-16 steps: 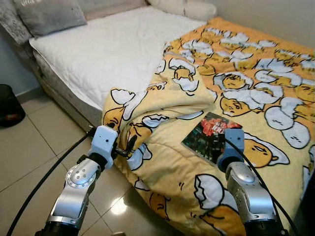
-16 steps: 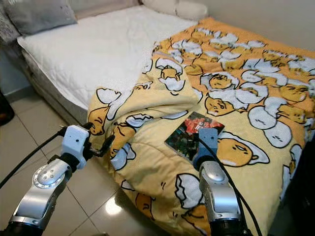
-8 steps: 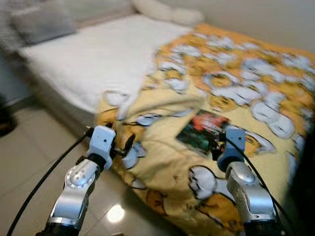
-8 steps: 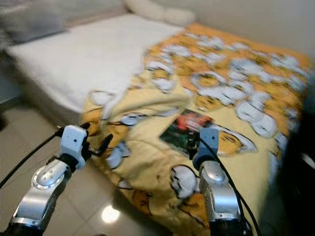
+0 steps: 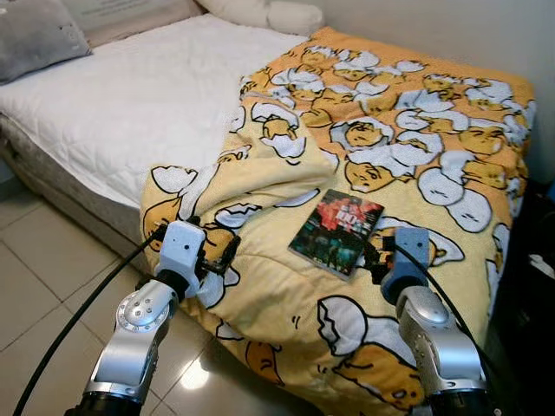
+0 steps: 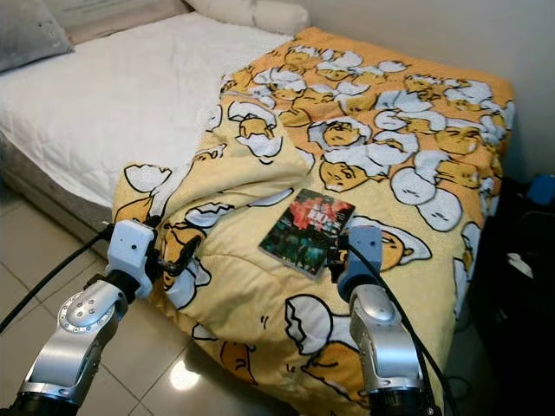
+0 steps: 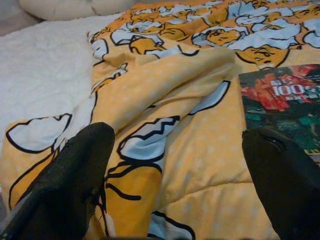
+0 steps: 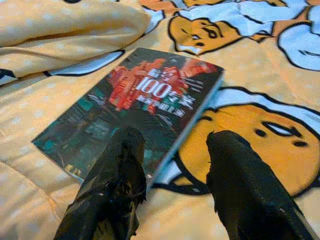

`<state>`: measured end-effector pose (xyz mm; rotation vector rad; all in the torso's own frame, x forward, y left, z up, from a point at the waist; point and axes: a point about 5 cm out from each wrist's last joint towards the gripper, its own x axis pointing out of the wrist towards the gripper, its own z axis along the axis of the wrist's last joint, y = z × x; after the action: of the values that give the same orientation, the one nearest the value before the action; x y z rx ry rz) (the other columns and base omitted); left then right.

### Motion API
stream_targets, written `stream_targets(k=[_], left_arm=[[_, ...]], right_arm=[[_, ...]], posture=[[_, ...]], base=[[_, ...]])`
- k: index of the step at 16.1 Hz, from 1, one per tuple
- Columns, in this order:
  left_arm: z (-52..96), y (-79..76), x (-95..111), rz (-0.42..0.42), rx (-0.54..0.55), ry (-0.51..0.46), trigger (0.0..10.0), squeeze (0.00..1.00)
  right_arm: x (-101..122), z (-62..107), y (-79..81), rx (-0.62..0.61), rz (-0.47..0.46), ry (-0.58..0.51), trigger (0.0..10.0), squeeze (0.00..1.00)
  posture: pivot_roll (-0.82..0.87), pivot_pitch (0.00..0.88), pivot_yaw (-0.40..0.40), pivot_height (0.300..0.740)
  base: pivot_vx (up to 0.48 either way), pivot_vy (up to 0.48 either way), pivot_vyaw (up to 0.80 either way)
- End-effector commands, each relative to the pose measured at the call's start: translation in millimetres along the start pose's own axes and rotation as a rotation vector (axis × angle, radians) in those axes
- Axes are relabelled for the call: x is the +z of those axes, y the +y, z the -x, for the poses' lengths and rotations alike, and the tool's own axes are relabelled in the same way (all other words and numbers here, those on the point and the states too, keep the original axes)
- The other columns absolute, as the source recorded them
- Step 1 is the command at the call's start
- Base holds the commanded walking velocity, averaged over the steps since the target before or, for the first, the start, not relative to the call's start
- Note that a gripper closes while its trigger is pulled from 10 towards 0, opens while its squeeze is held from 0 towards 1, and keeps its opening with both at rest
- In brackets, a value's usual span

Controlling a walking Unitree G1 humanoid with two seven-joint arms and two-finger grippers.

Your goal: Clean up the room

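My view has swung right and settled, sharp again after the blur. The book [image 5: 336, 232] lies flat on the yellow egg-print blanket [image 5: 286, 286]. My right gripper [image 8: 172, 192], fingers spread, now straddles its near edge; my left gripper [image 7: 175, 185] hovers, released, over the rumpled fold, so a pickup looks close.

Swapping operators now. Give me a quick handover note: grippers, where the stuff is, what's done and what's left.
Left gripper: open, holding nothing, at the rumpled corner of the yellow blanket.
Right gripper: open, holding nothing, fingers at the near edge of the book.
The book lies flat on the blanket, on the bed.
Done: nothing picked up yet.
Left: probably grasp the book and put it away, then straighten the blanket.
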<state>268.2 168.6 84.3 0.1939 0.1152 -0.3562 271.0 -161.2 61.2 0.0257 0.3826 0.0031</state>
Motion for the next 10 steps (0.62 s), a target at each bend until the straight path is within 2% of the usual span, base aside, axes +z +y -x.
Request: stream_targets(k=[1,3,5,10], left_arm=[[1.9,3.3,2.0,0.003,0.009,-0.005,10.0,0.00],[2.5,3.3,2.0,0.002,0.007,-0.004,10.0,0.00],[2.8,2.5,2.3,0.002,0.006,-0.005,10.0,0.00],[4.3,1.5,3.1,0.002,0.002,-0.005,10.0,0.00]], right_arm=[[3.1,-0.2,-1.7,-0.009,0.004,-0.007,10.0,0.00],[1.9,-0.3,-4.0,-0.020,-0.030,0.003,10.0,0.00],[2.4,0.0,-4.3,-0.016,-0.027,0.001,10.0,0.00],[3.6,-0.4,-1.4,-0.006,-0.013,-0.004,10.0,0.00]], posture=[[-0.05,0.000,-0.017,0.740],[-0.05,0.000,-0.017,0.740],[-0.05,0.000,-0.019,0.740],[-0.05,0.000,-0.023,0.740]], base=[[0.319,0.000,0.00],[0.322,0.000,0.00],[0.319,0.000,-0.80],[0.321,0.000,0.00]])
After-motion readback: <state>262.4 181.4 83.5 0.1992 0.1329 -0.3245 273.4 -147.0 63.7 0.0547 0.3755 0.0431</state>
